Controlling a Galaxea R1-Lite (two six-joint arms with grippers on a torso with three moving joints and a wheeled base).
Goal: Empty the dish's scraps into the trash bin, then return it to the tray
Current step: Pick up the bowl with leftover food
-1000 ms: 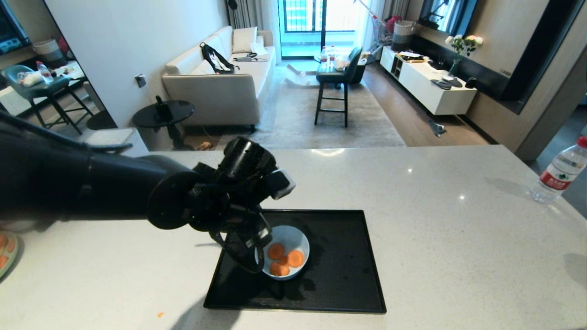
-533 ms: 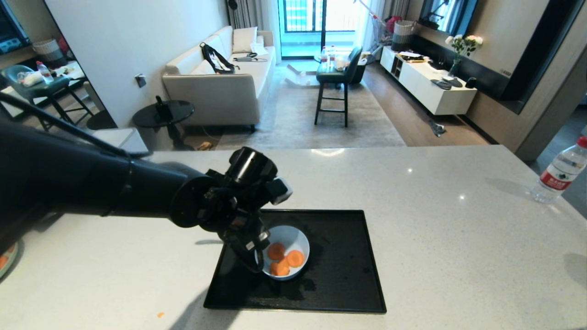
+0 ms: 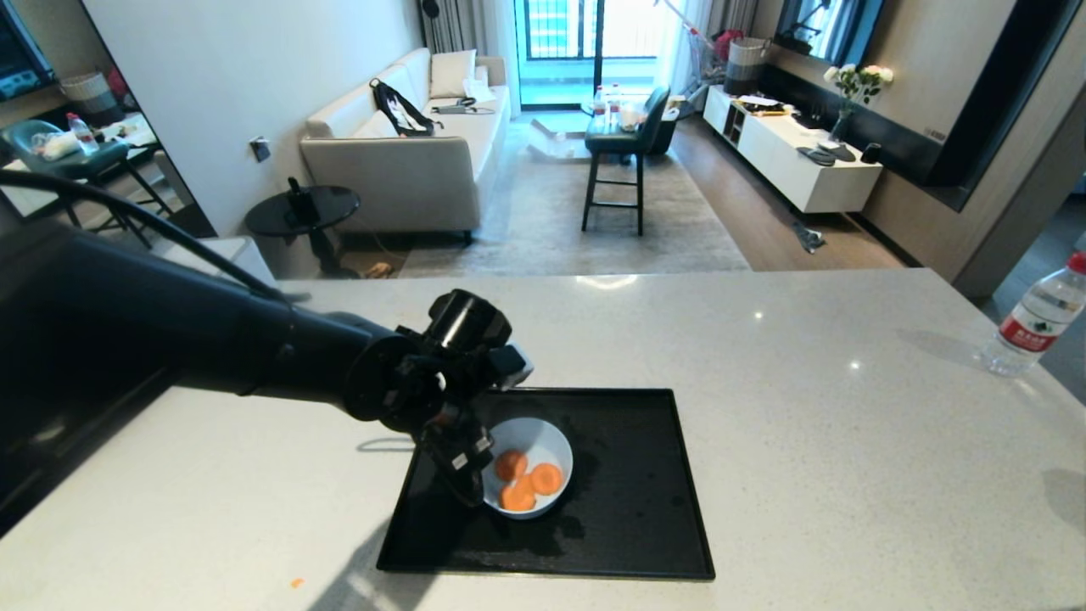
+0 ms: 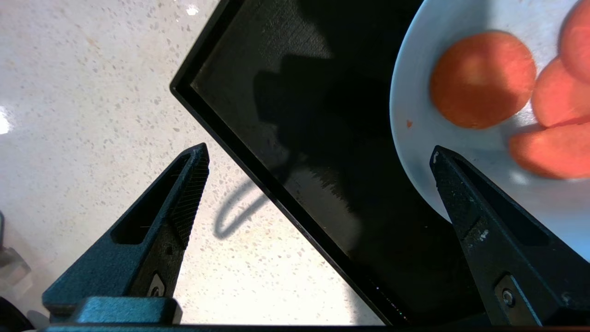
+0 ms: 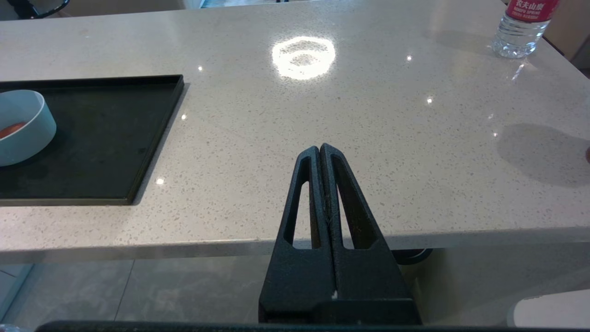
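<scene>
Small pale-blue dish, upright on the black tray, left of the tray's middle. Four orange carrot scraps inside, overlapping, flat on the bottom. No trash bin in any view.

Left gripper at the dish's nine o'clock, pointing down, spread wide, holding nothing. In the left wrist view, gripper with one finger across the dish's rim, just short of the nearest scraps; other finger over the pale speckled countertop, outside the tray's corner. Tray rim and a strip of bare tray floor between the two fingers. Cannot tell whether either finger touches the dish.

Tray near the countertop's front edge, roughly at six o'clock on its surface. A small orange crumb on the countertop at the tray's eight o'clock. Clear water bottle with a red label at the tray's two o'clock, well apart, by the counter's right edge.

Right gripper parked low before the counter's front edge, fingers pressed together, empty; from there, dish and tray at ten o'clock, bottle at one o'clock.
</scene>
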